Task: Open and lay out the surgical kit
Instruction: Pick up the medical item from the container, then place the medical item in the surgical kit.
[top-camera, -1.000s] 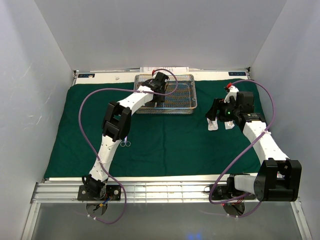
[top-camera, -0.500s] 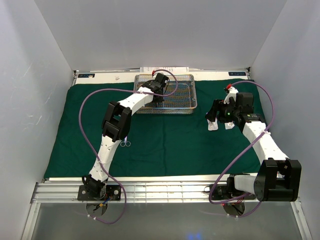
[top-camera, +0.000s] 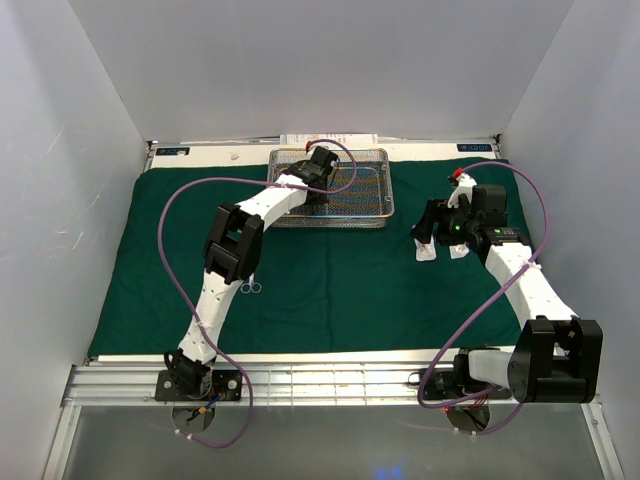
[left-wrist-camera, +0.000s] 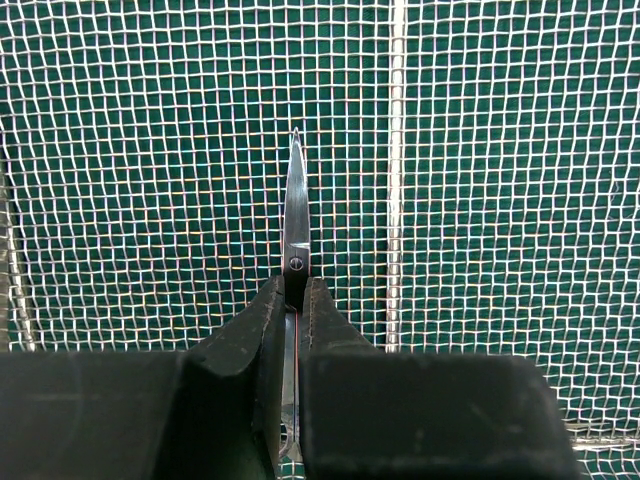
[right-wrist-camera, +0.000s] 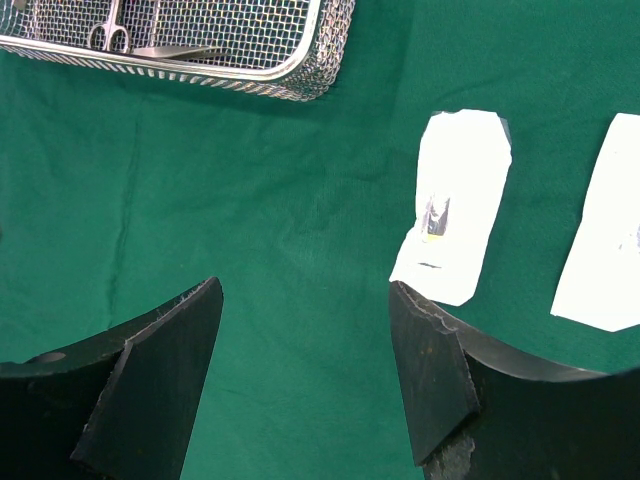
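Observation:
The dark green cloth (top-camera: 330, 290) lies spread flat. The silver mesh tray (top-camera: 377, 205) stands on it at the back centre. My left gripper (top-camera: 322, 192) is down inside the tray (left-wrist-camera: 480, 150), shut on a small pair of scissors (left-wrist-camera: 295, 215) whose blades point away from me. A second pair of scissors (top-camera: 251, 288) lies on the cloth by the left arm. Two white packets (top-camera: 427, 250) (top-camera: 459, 250) lie side by side right of the tray. My right gripper (right-wrist-camera: 300, 300) hovers open and empty just left of the packets (right-wrist-camera: 455, 210) (right-wrist-camera: 605, 240).
In the right wrist view the tray's near corner (right-wrist-camera: 310, 70) shows, with a ring-handled instrument (right-wrist-camera: 110, 35) and thin tweezers (right-wrist-camera: 175, 50) inside. White papers (top-camera: 330, 138) lie behind the tray. Grey walls close in the left, back and right sides.

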